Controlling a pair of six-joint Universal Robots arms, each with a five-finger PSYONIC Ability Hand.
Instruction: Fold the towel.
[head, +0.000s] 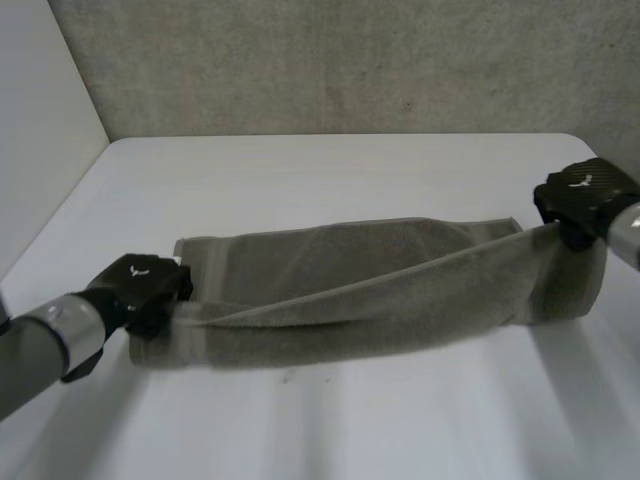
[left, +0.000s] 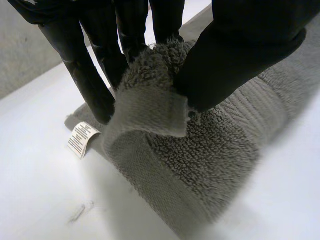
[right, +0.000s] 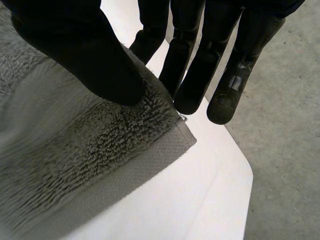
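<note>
A grey terry towel (head: 380, 285) lies lengthwise across the white table (head: 330, 170), its near long edge lifted and stretched between my hands. My left hand (head: 140, 285) pinches the towel's left near corner (left: 150, 107) between thumb (left: 235, 55) and fingers, low over the table. A white care label (left: 81, 139) sticks out by that end. My right hand (head: 585, 200) holds the right near corner (right: 165, 135) above the table's right edge, thumb (right: 95, 60) pressed on the pile against the fingers (right: 192, 85).
A grey concrete wall (head: 340, 60) stands behind the table. Bare white tabletop stretches in front of the towel (head: 330, 420) and behind it. Grey floor (right: 285, 150) shows past the table's right edge.
</note>
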